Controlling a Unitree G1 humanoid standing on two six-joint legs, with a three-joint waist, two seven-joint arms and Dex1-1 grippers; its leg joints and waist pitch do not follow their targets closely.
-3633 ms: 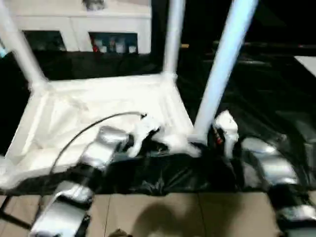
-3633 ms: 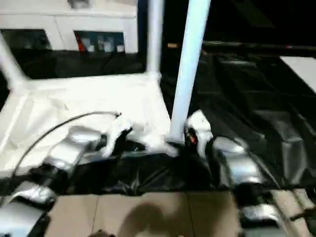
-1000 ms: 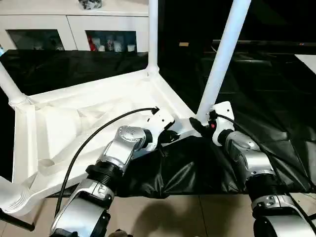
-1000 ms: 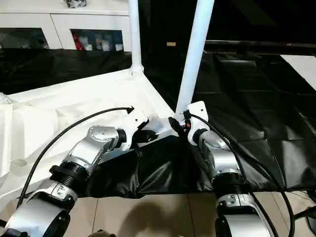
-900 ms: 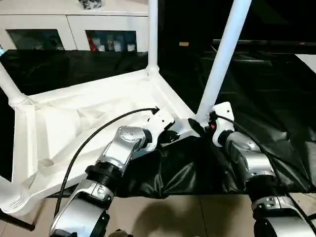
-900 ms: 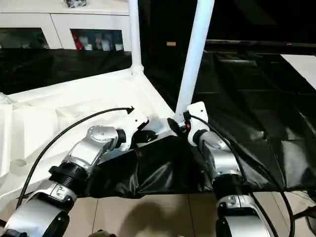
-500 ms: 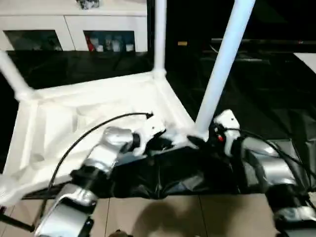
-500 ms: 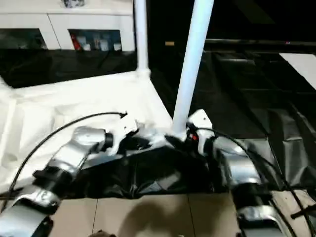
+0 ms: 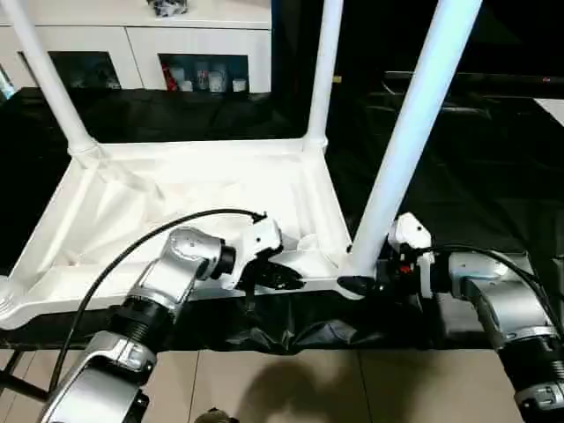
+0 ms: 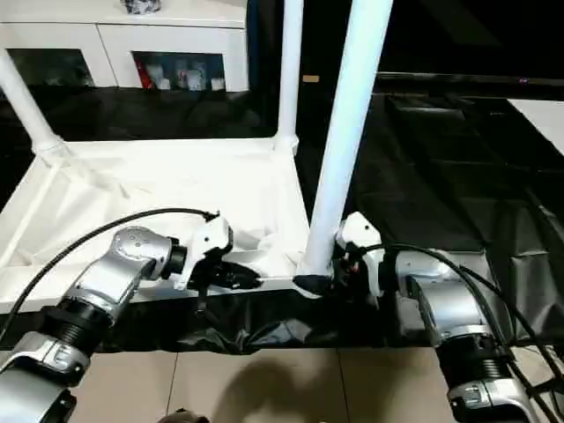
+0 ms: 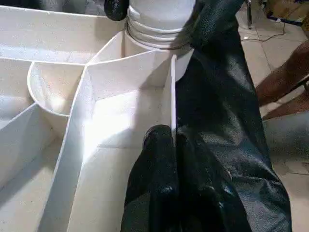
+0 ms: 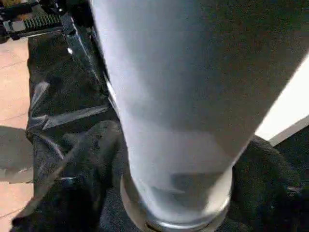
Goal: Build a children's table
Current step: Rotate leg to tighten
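The children's table lies upside down, its white top (image 9: 194,189) on the black-covered surface. Three of its legs stand up from the corners: near right (image 9: 410,132), far right (image 9: 324,70) and far left (image 9: 48,79). My left gripper (image 9: 286,280) is shut on the thin front rim of the top, close to the near right corner. Its fingers (image 11: 166,145) pinch that rim. My right gripper (image 9: 357,284) comes in from the right, closed round the base of the near right leg, with a black finger (image 12: 82,164) on each side of it.
A white cabinet with glass doors (image 9: 132,44) stands behind. Black sheet (image 9: 467,176) covers the surface and hangs over its front edge above the tiled floor (image 9: 308,388). A black cable (image 9: 132,251) loops off my left forearm. A person's limb (image 11: 285,82) is in the left wrist view.
The table top has swung round and now lies square to me, with its front rim nearer. Both grippers went with it and kept their holds; my right forearm now reaches in from the right.
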